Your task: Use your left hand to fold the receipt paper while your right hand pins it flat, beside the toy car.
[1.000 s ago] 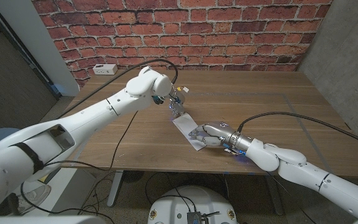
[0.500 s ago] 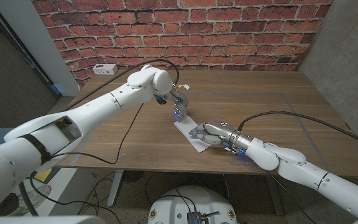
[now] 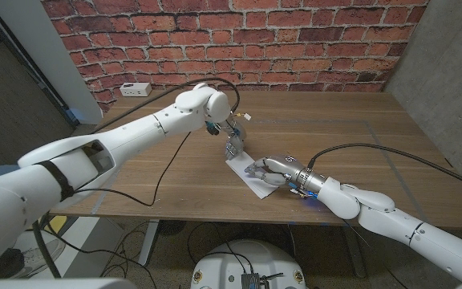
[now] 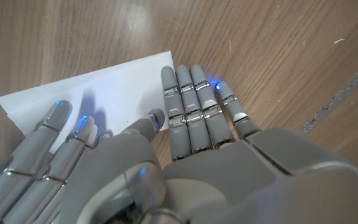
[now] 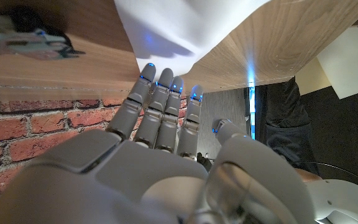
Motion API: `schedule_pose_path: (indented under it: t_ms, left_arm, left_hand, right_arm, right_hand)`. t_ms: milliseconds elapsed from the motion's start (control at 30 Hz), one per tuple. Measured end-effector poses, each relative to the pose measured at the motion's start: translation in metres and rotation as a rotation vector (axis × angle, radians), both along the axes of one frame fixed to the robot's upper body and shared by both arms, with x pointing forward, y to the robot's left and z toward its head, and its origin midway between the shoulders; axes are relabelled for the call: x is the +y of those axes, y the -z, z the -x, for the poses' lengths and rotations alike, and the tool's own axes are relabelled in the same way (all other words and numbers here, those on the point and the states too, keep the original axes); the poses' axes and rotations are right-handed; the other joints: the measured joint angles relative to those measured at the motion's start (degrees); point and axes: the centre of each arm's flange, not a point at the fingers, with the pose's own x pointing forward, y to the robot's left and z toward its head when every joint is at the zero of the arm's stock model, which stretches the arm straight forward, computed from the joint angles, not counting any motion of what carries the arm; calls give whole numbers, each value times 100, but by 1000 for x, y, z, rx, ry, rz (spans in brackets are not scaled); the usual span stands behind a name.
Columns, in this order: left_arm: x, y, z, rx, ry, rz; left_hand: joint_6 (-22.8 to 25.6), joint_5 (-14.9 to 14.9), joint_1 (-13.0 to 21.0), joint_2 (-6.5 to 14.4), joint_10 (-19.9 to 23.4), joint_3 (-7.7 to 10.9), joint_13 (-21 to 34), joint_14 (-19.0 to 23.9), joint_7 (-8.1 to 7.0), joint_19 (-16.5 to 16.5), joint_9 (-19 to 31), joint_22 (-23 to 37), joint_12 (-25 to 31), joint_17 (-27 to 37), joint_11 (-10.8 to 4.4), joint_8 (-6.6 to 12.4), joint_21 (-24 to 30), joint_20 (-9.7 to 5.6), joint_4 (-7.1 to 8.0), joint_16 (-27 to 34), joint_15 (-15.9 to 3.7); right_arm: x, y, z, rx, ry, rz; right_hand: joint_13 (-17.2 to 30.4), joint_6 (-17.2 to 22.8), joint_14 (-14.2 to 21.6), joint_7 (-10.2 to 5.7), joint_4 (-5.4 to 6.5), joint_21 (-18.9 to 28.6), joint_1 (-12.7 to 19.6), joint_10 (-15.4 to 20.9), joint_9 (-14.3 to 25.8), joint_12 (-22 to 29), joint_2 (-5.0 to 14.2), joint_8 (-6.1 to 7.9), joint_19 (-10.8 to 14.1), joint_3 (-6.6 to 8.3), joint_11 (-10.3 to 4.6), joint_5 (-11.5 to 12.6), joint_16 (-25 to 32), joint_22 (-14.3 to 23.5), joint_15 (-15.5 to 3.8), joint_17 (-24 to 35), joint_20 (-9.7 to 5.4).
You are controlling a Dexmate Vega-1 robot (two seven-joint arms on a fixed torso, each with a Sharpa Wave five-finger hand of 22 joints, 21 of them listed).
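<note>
The white receipt paper [image 3: 239, 164] lies slanted on the wooden table [image 3: 151, 177] near its front edge. My left hand [image 3: 234, 144] reaches down at the paper's far end. In the left wrist view its straight fingers [image 4: 194, 106] touch the table at the sheet's [image 4: 104, 93] edge, one tip on the corner, holding nothing. A second set of fingers [image 4: 55, 134] lies on the sheet beside them. My right hand [image 3: 269, 171] presses on the paper's near end, and its fingertips [image 5: 157, 81] meet the sheet [image 5: 185, 25] close to the table edge.
A small white box [image 3: 136, 88] sits at the table's back left by the brick wall. A black cable [image 3: 167, 156] hangs from my left arm across the tabletop. Bare wood stretches to the right [image 3: 359, 136] of both hands.
My left hand has moved right and down to the paper's far end. My right hand has stayed on the near end, and the paper has shifted slightly right and toward the front edge.
</note>
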Motion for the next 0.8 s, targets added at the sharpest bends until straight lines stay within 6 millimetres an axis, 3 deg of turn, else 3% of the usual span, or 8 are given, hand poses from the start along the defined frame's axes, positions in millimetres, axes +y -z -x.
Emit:
schedule_pose_path:
  t_ms: [100, 233, 433, 600, 700, 800]
  left_arm:
    - [-2, 2, 0, -25, -14, -38]
    - [-4, 1, 4, -48, -9, -54]
    - [0, -3, 14, -102, 57, 6]
    - [3, -13, 28, -158, 141, 89]
    - [3, -20, 36, -179, 204, 151]
    - [5, -25, 40, -162, 241, 205]
  left_hand:
    - [-342, 0, -55, -55, -314, 19, 58, -46, -60, -31, -10, 0, -100, 1, -57, -188, 0, -31, -39, -1, 0]
    - [-766, 0, -76, -76, -701, 71, 14, -671, -156, -78, -90, -6, -378, 0, -147, -450, 44, -78, -198, -254, -33]
    - [-995, -46, -263, -257, -1023, -225, -150, -1040, -262, -304, -258, -17, -564, -320, -153, -646, 20, -99, -256, -604, 1]
    - [-1023, -67, -312, -235, -1134, -357, -82, -1093, -333, -391, -187, -16, -586, -252, -220, -586, -5, -103, -340, -518, 4]
    - [-976, -67, -351, -197, -1103, -383, -58, -881, -372, -248, -160, -16, -577, -243, -191, -501, 44, -51, -366, -413, 10]
    - [-705, -67, -389, -158, -819, -437, -17, -536, -296, -105, -119, -16, -443, -205, -135, -348, 140, 27, -372, -246, 60]
  right_arm:
    - [-1, 0, 0, 1, -2, -4]
    - [-1, 1, 0, 3, -4, -7]
    - [-2, 2, -1, 7, -2, -9]
    - [-1, 3, -2, 11, -5, -9]
    - [-1, 4, -2, 11, -6, -10]
    - [0, 4, -2, 8, -8, -11]
  right_hand:
    - [0, 12, 8, 12, 0, 3, 0, 2, 0, 0, 0, 0, 0, 0, -2, 0, 8, 0, -8, 0, 0]
    - [0, 44, 152, 2, 0, 68, 0, 138, 0, 0, 0, 0, 161, 0, 50, 0, 52, 18, -18, 21, -28]
    - [0, 185, 534, 81, -24, 251, 0, 419, 0, 33, 0, 0, 514, 24, 66, 0, 174, 54, -80, 41, -124]
    - [22, 225, 562, 103, -1, 250, 0, 421, 0, 33, 0, 1, 506, 47, 68, 0, 174, 54, -89, 52, -117]
    - [26, 225, 534, 102, -1, 250, 0, 421, 0, 16, 0, 0, 458, 47, 68, 0, 174, 54, -72, 52, -71]
    - [26, 225, 506, 103, -18, 250, 0, 421, 0, 0, 0, 1, 415, 64, 68, 0, 174, 53, -79, 79, -71]
